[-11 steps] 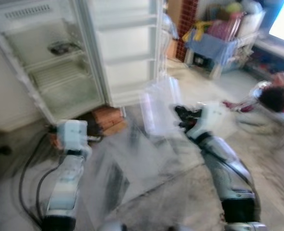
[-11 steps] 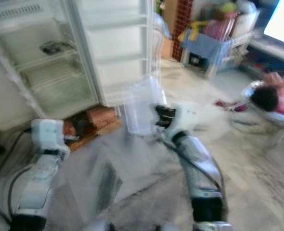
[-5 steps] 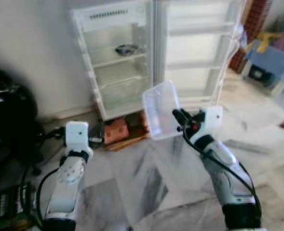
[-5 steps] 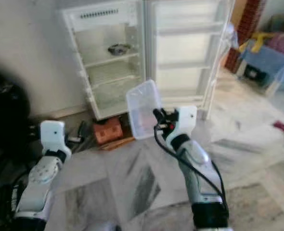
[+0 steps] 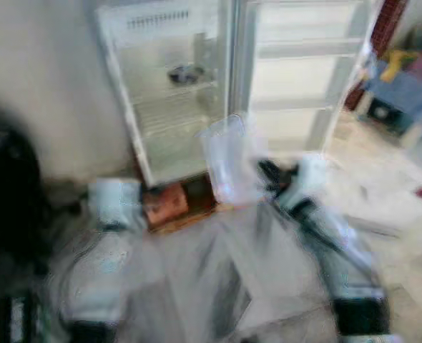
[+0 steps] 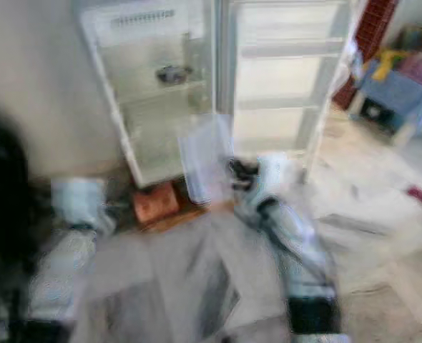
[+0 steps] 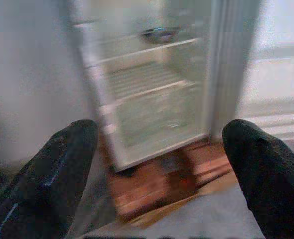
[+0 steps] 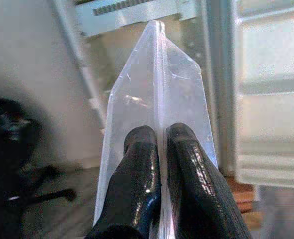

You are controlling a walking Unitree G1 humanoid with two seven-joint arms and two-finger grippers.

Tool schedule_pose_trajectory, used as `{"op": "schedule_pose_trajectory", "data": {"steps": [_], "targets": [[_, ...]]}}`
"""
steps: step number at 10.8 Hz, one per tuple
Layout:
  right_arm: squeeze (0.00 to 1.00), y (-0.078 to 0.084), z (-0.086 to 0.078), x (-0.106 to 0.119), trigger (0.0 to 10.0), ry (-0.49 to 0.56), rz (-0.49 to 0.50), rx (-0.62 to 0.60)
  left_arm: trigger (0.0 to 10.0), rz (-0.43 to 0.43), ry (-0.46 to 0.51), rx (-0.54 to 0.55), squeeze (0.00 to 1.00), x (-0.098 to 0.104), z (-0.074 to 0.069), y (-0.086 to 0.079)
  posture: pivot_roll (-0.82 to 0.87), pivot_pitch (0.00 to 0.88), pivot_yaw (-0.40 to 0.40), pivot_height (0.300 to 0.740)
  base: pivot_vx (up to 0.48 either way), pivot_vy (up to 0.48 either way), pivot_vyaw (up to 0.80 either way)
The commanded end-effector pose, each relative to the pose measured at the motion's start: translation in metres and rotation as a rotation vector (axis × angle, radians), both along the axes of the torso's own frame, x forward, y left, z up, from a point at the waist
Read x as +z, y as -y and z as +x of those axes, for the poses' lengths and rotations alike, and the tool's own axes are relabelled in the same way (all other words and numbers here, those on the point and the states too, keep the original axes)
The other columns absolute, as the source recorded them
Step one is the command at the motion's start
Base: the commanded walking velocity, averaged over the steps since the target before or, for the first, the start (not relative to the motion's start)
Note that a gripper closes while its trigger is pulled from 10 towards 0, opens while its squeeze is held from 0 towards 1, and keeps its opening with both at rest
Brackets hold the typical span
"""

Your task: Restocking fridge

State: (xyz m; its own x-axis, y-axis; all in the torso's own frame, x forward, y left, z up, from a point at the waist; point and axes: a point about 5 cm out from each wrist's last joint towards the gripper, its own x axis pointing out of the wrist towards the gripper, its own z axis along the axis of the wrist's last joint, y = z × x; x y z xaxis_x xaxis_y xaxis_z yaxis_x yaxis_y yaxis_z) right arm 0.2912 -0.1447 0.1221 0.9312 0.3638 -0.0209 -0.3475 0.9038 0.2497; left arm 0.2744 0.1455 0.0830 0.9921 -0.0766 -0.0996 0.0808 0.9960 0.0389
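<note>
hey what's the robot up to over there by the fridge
The robot stands on the marble floor facing an open fridge, whose door is swung wide. Its right gripper is pinched shut on the edge of a clear plastic container, held up in front of the fridge. The left gripper is open and holds nothing, pointing at the fridge's lower shelves. A dark dish sits on an upper shelf. The head views are blurred.
</note>
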Motion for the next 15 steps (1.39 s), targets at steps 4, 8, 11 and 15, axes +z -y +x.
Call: {"op": "schedule_pose_trajectory", "data": {"steps": [4, 8, 11, 15], "targets": [[0.00, -0.033, 0.013, 0.008, 10.0, 0.003, 0.005, 0.154, 10.0, 0.002, 0.048, 0.123, 0.00, 0.004, -0.008, -0.012, 0.14, 0.000, -0.138, 0.740, 0.000, 0.000, 0.00], [0.00, -0.032, 0.009, 0.005, 10.0, 0.007, 0.047, 0.081, 10.0, 0.040, 0.035, 0.076, 0.00, 0.003, -0.005, -0.020, 0.10, 0.000, -0.039, 0.740, 0.293, 0.000, 0.00], [0.00, -0.022, 0.008, 0.005, 10.0, 0.025, 0.074, -0.019, 10.0, 0.079, 0.020, 0.008, 0.00, 0.007, 0.008, -0.013, 0.06, 0.000, 0.041, 0.740, 0.139, 0.000, 0.00], [0.00, -0.028, 0.006, 0.004, 10.0, 0.034, 0.064, 0.011, 10.0, 0.092, 0.014, 0.009, 0.00, 0.007, 0.008, -0.012, 0.07, 0.000, 0.038, 0.740, 0.477, 0.000, 0.60]]}}
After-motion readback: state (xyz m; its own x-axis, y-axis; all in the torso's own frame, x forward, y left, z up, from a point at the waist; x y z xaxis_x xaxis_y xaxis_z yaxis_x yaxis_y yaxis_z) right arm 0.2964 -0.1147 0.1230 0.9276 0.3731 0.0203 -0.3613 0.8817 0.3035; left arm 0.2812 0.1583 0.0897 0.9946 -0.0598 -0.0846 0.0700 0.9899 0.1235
